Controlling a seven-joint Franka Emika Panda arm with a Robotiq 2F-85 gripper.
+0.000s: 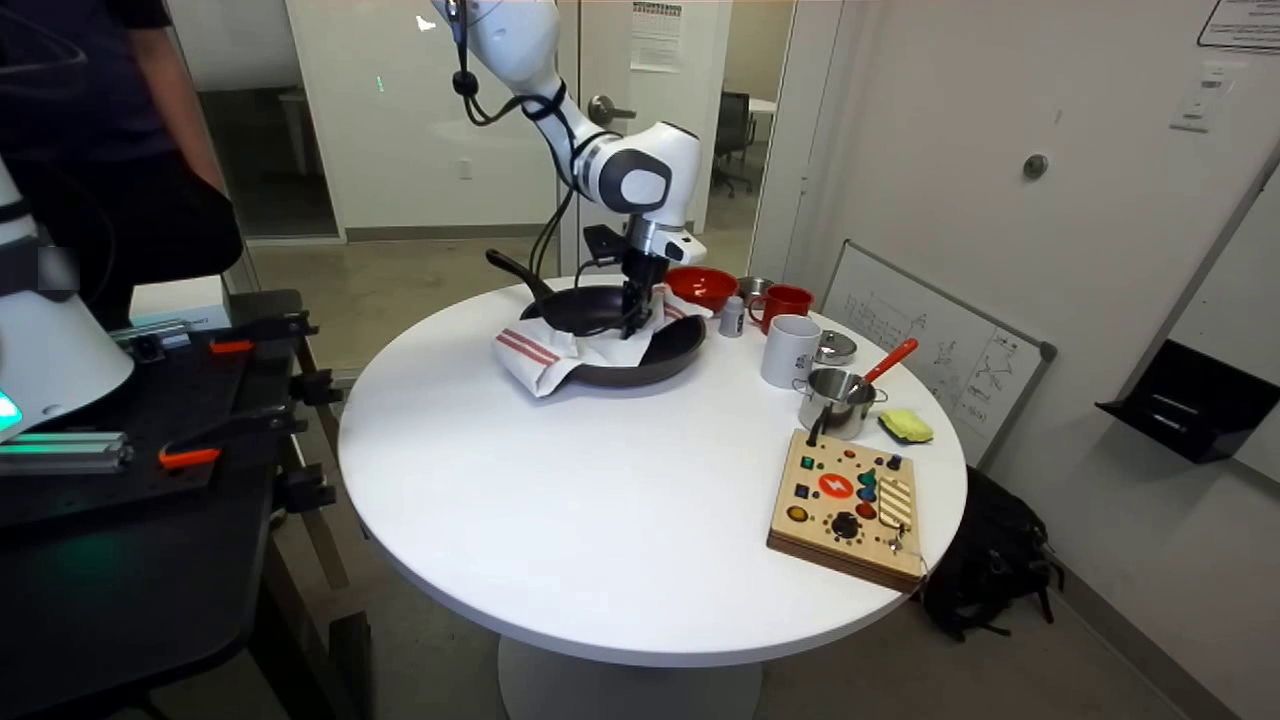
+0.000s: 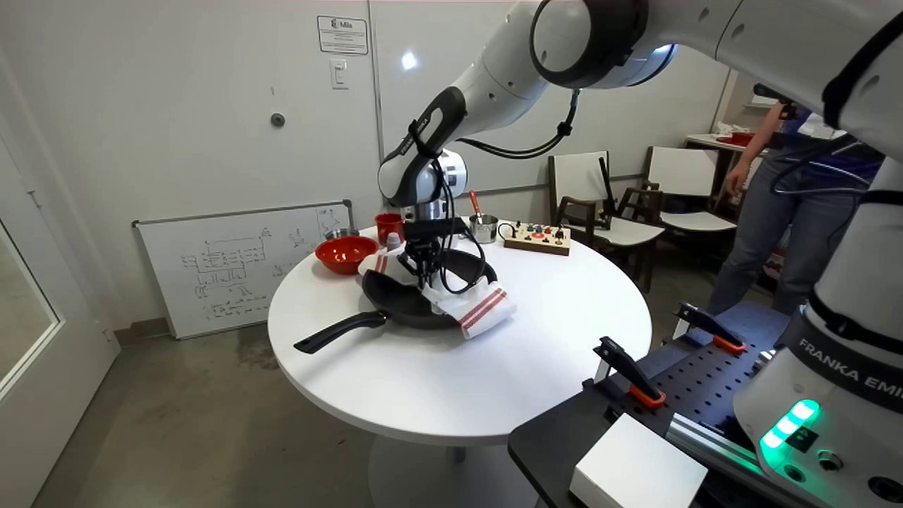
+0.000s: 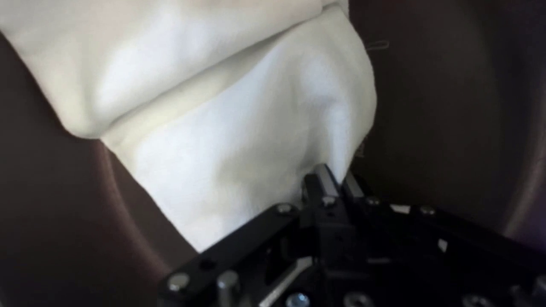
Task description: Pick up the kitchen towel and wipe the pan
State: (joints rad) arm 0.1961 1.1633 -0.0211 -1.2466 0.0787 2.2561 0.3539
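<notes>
The kitchen towel is white with red stripes [image 1: 528, 350] and lies across the black pan, with its striped end hanging over the rim onto the table. It also shows in an exterior view [image 2: 483, 308] and fills much of the wrist view [image 3: 256, 128]. The pan [image 1: 675, 352] stands on the round white table; it also shows in an exterior view [image 2: 396, 300], with its handle toward the table's edge. My gripper [image 3: 340, 181] points down inside the pan and is shut on a fold of the towel. The gripper shows small in both exterior views [image 1: 632, 325] [image 2: 423, 275].
Close behind the pan stand a red bowl [image 1: 703, 287], a small grey bottle [image 1: 732, 317] and a red mug [image 1: 785, 305]. A white mug [image 1: 790, 352], a steel pot [image 1: 832, 408], a yellow sponge [image 1: 906, 425] and a wooden switch board [image 1: 845, 525] stand along one side.
</notes>
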